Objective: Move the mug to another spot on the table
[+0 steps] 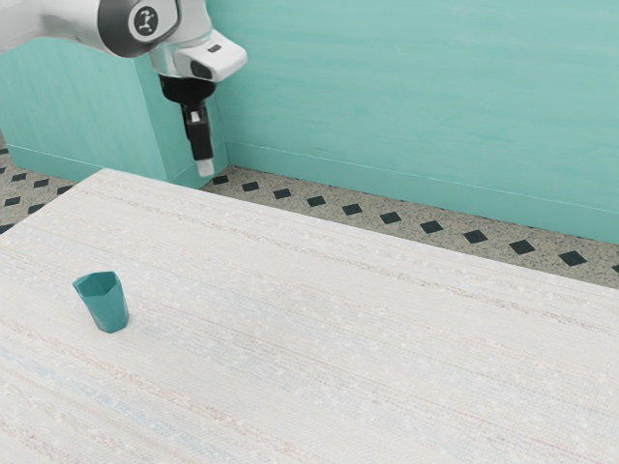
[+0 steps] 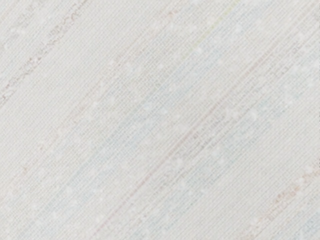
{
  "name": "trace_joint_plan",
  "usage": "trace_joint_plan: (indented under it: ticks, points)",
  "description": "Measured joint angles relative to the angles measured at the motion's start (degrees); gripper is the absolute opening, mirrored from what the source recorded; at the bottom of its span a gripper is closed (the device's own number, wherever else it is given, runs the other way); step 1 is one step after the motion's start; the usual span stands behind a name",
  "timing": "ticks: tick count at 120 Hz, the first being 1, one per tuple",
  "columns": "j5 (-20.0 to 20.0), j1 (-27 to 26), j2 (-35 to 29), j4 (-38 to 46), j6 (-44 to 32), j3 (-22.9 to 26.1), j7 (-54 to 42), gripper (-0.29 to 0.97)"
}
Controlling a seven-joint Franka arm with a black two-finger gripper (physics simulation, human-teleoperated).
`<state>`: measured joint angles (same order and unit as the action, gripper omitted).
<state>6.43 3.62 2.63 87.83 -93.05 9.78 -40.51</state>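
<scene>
Toward the exterior view's left, on the pale streaked table (image 1: 368, 329): a teal mug (image 1: 102, 302), upright, mouth open to the top, faceted sides narrowing toward the base. Set well in from the table's far edge, touching only the tabletop.

Up at the exterior view's upper left, near the table's far corner: the black gripper (image 1: 204, 166), hanging straight down from the white arm (image 1: 145, 24), high over the surface and well apart from the mug. Gripping nothing. Seen edge-on as one narrow dark column with a pale tip, so cannot tell how far open or closed.

Beyond the table's far edge: a speckled floor (image 1: 426, 227) dotted with small black diamonds, then a teal wall (image 1: 416, 87), with a jutting corner of the same colour just behind the gripper.

Under the hand, in the wrist view: tabletop (image 2: 160, 120), pale and grainy, crossed by faint slanting streaks of pink and blue.
</scene>
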Motion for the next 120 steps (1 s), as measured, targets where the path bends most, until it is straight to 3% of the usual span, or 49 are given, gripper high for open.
trace_joint_plan:
  ticks: [36, 56, 73, 92, 111, 120]
  points:
    - [-1.2, 0.6, 0.0, 0.9, 0.1, -0.1, -2.0, 0.68]
    - [-1.4, 1.5, -7.3, 6.4, 2.6, -1.1, -4.9, 0.68]
    - [-1.3, 4.6, -10.0, 12.9, 3.9, -7.6, -11.7, 0.68]
    - [0.3, 4.9, -10.5, 15.9, 4.0, -9.1, -20.1, 0.68]
    - [1.7, 9.9, -10.5, 20.3, -1.0, -9.7, -31.4, 0.68]
    - [0.0, 11.8, -10.3, 22.9, -4.8, -12.5, -37.7, 0.68]
